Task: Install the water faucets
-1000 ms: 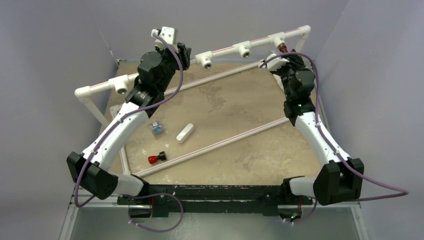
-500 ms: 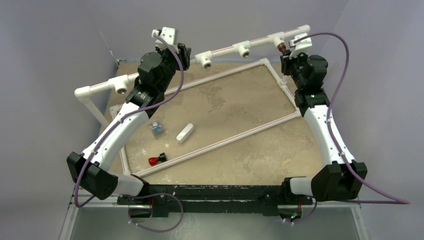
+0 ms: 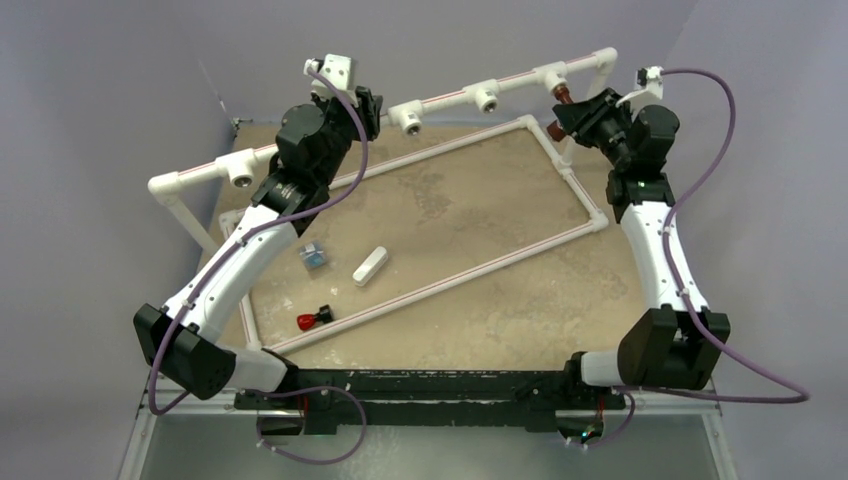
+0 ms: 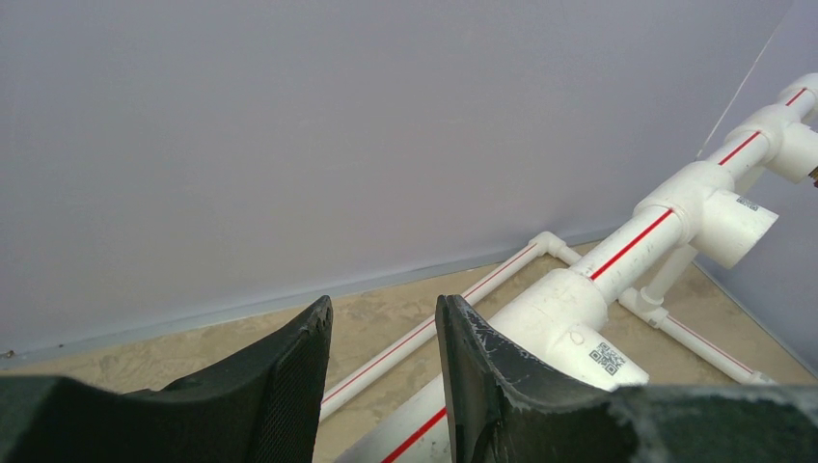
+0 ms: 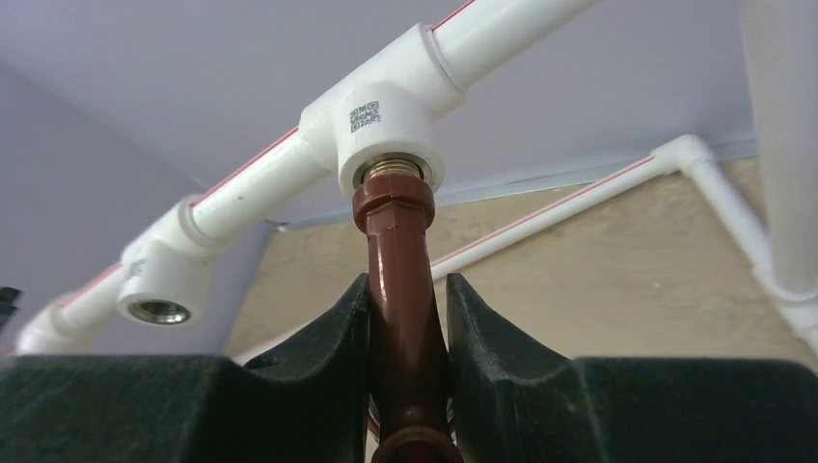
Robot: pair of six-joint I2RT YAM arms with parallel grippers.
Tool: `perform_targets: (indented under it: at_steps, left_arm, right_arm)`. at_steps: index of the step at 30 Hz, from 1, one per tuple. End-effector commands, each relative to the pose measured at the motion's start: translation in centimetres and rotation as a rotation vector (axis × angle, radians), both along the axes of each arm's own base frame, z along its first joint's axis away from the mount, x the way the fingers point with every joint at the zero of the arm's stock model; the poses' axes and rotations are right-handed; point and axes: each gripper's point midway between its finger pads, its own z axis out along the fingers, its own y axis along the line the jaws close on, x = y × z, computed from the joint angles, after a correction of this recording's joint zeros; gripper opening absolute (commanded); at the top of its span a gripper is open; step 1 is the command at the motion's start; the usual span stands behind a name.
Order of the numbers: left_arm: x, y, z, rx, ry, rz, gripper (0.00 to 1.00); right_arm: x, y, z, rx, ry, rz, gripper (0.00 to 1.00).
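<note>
Faucet is up at the far right end of the rail, stem pushed into the last tee. The right gripper is clamped on its brown body. A ring of brass shows at the tee's mouth, so my guess is it's not seated all the way yet.

Biggest worry: cross-threading. If the stem goes in a bit crooked and the wrist twists anyway, it'll jam or chew the threads. Next is the whole rail turning or flexing under the torque. The left gripper is over by the rail's middle with its fingers apart and the pipe running down between them, but I honestly can't tell if it's pinching it. Smaller risks are the fingers slipping on that smooth body, and the purple cable looping wide off the right wrist and snagging.

Around it, big to small:
- the table
- the pipe frame lying flat on it
- the rail's post just beside the right wrist, which could cramp a full turn
- an open tee next along
- a white block
- a second faucet with a red knob near the front left

Nothing sits between gripper and tee.
</note>
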Motion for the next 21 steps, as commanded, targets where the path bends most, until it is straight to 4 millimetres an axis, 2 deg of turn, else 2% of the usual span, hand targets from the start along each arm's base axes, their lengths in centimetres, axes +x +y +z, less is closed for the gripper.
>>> perform_targets:
  at_steps: [1, 3, 5, 8, 12, 15, 21]
  left_arm:
    - [-0.4, -1.0, -8.4, 0.085, 0.242, -0.028, 0.42]
    - [-0.4, -1.0, -8.4, 0.085, 0.242, -0.029, 0.42]
    - [-0.4, -1.0, -8.3, 0.086, 0.241, -0.029, 0.42]
    - [-0.5, -0.9, -8.2, 0.088, 0.237, -0.027, 0.42]
    - [-0.4, -0.9, -8.4, 0.089, 0.24, -0.027, 0.42]
    - [-0.5, -0.9, -8.3, 0.09, 0.239, -0.027, 0.42]
    - [-0.5, -0.8, -8.2, 0.094, 0.232, -0.022, 0.42]
  right_arm:
    - [-2.8, 4.3, 6.5, 0.333, -0.093, 0.214, 0.0]
    - [-3.4, 4.5, 7.1, 0.415, -0.086, 0.233, 0.03]
    - [-3.7, 4.4, 7.4, 0.469, -0.073, 0.234, 0.17]
    - [-4.1, 4.3, 7.7, 0.5, -0.063, 0.236, 0.26]
    - [-4.3, 3.8, 7.5, 0.473, -0.063, 0.202, 0.54]
    - [-4.2, 3.2, 6.9, 0.43, -0.055, 0.176, 0.62]
    - [-4.3, 2.1, 5.3, 0.29, -0.034, 0.116, 0.7]
